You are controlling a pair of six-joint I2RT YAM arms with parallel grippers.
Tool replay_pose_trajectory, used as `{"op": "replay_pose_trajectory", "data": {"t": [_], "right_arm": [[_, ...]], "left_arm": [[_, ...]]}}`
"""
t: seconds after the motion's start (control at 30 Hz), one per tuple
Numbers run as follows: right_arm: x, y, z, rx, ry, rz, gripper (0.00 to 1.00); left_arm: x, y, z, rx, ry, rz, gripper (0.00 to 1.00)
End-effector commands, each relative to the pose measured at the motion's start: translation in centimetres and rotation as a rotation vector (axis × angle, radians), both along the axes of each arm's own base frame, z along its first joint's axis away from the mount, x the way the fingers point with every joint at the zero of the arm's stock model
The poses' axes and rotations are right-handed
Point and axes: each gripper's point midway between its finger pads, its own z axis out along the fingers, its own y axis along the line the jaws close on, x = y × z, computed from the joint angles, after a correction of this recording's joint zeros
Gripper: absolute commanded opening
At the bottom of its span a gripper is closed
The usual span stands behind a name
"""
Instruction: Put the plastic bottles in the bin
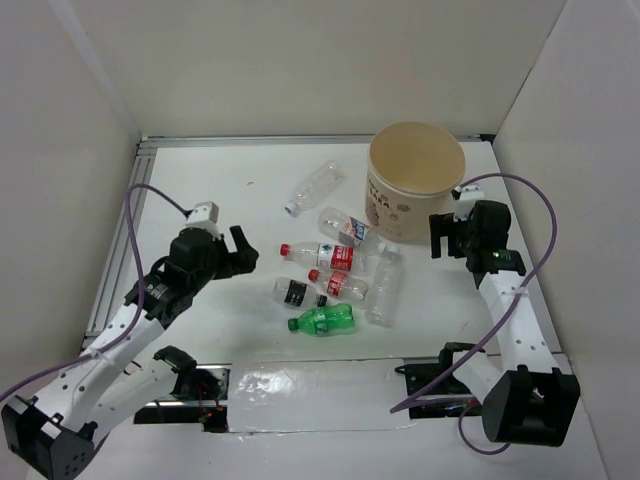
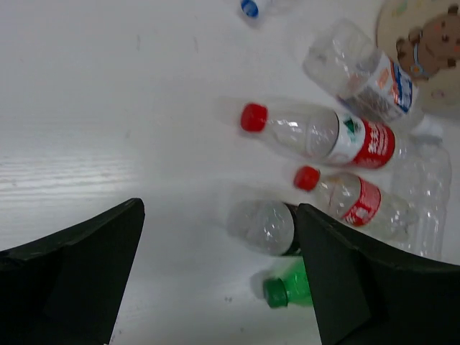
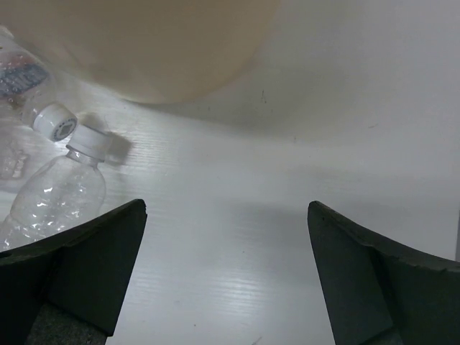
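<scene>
Fingers (image 2: 72, 280) spread wide on both grippers, nothing held between them.
The left gripper (image 2: 219, 215) has its jaws apart well above the table (image 1: 230, 170), facing the plastic bottles (image 1: 335, 270) that lie on their sides mid-table, its arm bent at the elbow and reaching in from the near left. The right gripper (image 3: 226, 208), jaws likewise apart, hangs just beside the bin (image 1: 400, 215), which stands upright at the far right, its arm stretched forward from its base.
</scene>
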Motion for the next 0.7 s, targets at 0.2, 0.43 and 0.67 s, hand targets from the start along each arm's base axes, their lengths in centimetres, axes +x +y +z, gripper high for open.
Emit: {"op": "replay_pose_trajectory", "data": {"t": [0.2, 0.43, 0.67], "right_arm": [[-1.1, -0.4, 1.6, -0.068, 0.051, 0.085, 1.0], [-1.0, -1.1, 0.9, -0.065, 0.069, 0.043, 1.0], [-1.3, 1.2, -0.4, 0.017, 0.1, 0.15, 0.77]], "left_arm": [[-3.5, -6.0, -1.5, -0.183, 0.167, -0.122, 0.98], [-4.7, -7.9, -3.3, -0.297, 0.292, 0.017, 0.61], [-6.5, -8.8, -7.6, -0.361, 0.515, 0.269, 0.82]]}}
